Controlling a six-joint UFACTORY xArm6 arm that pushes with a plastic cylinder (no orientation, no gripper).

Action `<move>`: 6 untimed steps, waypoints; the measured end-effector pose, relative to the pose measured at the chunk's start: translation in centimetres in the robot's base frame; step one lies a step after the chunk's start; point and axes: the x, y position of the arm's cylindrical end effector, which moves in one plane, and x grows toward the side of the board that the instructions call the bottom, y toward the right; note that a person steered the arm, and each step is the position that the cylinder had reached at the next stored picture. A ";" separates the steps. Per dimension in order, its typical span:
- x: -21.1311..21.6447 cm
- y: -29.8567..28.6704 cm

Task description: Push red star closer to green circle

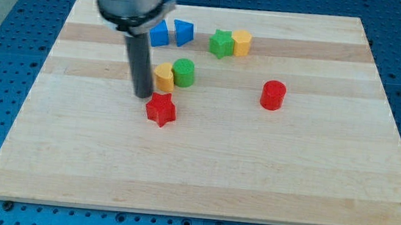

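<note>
The red star (161, 109) lies on the wooden board (202, 172), left of centre. The green circle (184, 72) stands above and a little to the right of it, touching a yellow block (164, 76) on its left. My tip (143, 94) is just up and left of the red star, close to its upper left point, and directly left of the yellow block. I cannot tell whether the tip touches the star.
Two blue blocks (159, 33) (183, 32) lie near the view's top, right of the rod. A green star (221, 43) and a yellow block (242, 42) sit side by side at top centre. A red cylinder (272, 94) stands to the right.
</note>
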 end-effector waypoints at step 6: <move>7.5 3.4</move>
